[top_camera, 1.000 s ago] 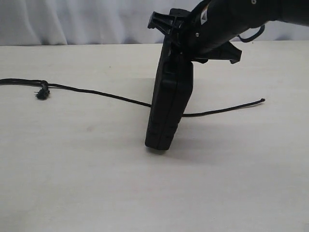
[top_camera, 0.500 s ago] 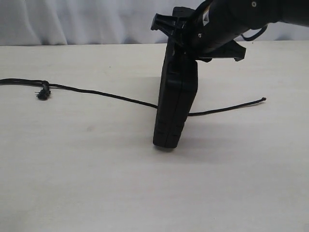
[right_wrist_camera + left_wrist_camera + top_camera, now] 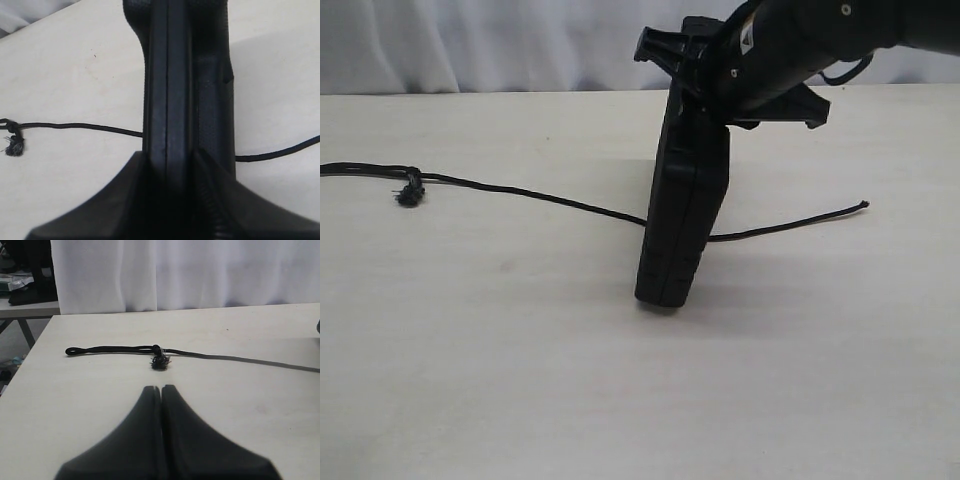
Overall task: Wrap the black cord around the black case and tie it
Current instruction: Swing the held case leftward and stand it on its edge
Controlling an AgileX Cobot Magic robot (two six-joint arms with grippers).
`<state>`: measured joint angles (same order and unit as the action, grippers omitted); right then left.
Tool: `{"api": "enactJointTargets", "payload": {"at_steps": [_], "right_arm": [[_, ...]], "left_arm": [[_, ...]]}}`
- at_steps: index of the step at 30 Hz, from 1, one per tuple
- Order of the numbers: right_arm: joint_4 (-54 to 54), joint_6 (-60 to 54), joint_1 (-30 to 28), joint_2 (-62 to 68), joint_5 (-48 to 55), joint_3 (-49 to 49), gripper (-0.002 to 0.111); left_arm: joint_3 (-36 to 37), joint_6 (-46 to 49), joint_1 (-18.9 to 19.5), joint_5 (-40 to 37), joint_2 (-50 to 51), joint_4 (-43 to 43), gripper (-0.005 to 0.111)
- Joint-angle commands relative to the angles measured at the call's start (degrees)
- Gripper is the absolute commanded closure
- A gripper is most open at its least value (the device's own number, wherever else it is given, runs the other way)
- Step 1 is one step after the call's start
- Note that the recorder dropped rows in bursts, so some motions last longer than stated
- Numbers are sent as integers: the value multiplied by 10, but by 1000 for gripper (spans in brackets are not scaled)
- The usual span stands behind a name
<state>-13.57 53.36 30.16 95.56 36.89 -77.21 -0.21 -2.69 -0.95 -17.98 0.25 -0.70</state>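
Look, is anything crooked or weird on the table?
The black case is up on its narrow end, leaning a little, pinched at the top by the right gripper. The black cord lies loose across the table, not wrapped, with a frayed knot.

Reaches in with right arm (image 3: 840, 30) from top right of exterior view, slanting down toward the left. Clamps right claw (image 3: 698, 90) on upper edge of black case (image 3: 682, 220), one finger (image 3: 132, 200) against each broad face, jaws set part-way apart by its thickness. Carries wrist above and right of the grip. Holds left claw (image 3: 161, 390) pointing out low over table (image 3: 260, 410), tips pressed flat together, no gap between.
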Motion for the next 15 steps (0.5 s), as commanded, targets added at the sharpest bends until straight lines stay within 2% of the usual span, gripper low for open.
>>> {"api": "enactJointTargets", "payload": {"at_steps": [1, 6, 15], "right_arm": [[-8, 3, 0, -22, -64, -7, 104], [-8, 3, 0, -22, -63, -7, 104], [-24, 30, 33, -22, -54, -7, 104]], "left_arm": [[2, -2, -4, 4, -3, -1, 107], [2, -2, -4, 4, -3, -1, 107], [2, -2, -4, 4, -3, -1, 107]]}}
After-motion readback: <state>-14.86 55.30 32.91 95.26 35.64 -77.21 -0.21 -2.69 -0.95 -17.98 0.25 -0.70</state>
